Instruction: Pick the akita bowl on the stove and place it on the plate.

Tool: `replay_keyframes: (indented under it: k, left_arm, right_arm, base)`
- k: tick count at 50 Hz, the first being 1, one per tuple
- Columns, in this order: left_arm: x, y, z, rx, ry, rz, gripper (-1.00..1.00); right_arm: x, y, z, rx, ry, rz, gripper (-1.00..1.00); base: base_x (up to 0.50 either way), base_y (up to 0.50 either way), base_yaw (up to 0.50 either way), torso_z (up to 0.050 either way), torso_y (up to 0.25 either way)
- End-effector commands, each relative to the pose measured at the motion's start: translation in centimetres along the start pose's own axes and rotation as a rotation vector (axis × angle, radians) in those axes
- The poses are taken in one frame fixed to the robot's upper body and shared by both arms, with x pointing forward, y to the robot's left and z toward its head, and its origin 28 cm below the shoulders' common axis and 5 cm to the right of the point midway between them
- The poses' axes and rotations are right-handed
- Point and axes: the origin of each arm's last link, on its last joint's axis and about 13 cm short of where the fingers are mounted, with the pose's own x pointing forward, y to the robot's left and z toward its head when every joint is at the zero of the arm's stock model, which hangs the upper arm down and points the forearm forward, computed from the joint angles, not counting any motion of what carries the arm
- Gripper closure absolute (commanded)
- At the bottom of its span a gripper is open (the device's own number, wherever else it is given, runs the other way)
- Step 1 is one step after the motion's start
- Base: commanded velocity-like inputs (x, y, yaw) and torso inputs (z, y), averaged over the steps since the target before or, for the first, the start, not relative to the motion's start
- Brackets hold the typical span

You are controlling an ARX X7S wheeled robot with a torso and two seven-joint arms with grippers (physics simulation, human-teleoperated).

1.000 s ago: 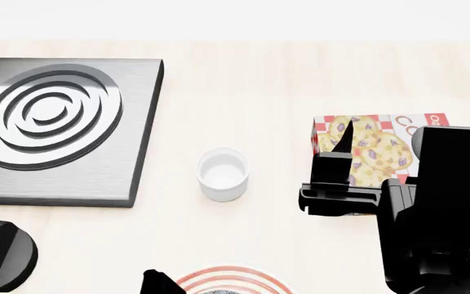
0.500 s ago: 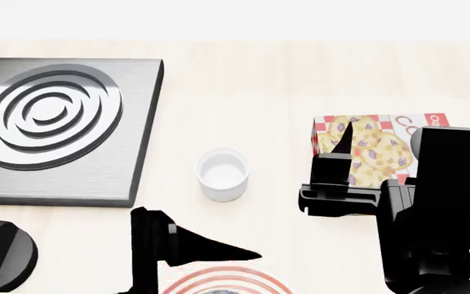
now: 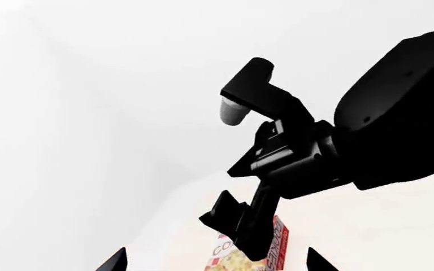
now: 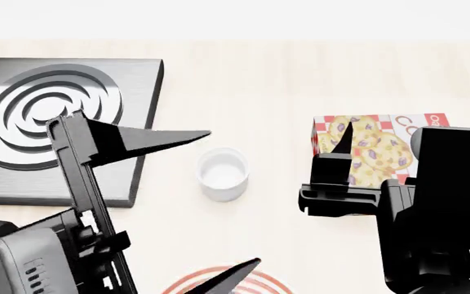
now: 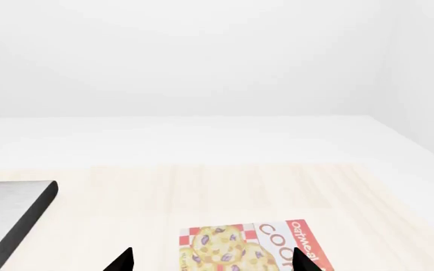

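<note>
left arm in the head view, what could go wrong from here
1. The left tool is open wide, with the white cup close by its span. A sideways sweep might knock the cup.
2. The left arm hides part of the stove and of the plate, and no speckled bowl shows in any view, so a reach could be blind.

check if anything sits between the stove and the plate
Nothing on the table does. The stretch from the stove to the plate is bare wood. The white cup stands off to the side of that line. Only the open left gripper hangs over it. No bowl shows on the stove.
</note>
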Motion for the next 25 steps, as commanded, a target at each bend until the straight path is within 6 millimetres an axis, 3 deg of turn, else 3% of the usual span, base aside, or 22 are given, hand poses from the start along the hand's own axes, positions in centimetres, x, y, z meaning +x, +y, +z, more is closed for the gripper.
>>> replay_keyframes:
  k: [1,25]
  left_arm:
    - [-0.5,1.3,0.1,-0.089,-0.024,0.132,-1.00]
    - [-1.6,3.7,-0.6,-0.227,-0.043,0.356,-1.00]
  right_arm:
    - [0.0,0.0,0.0,0.000,0.000,0.000,-1.00]
    - [0.0,0.0,0.0,0.000,0.000,-0.001,-1.00]
  base:
    - [0.00,0.00,0.00,0.000,0.000]
    - [0.00,0.00,0.00,0.000,0.000]
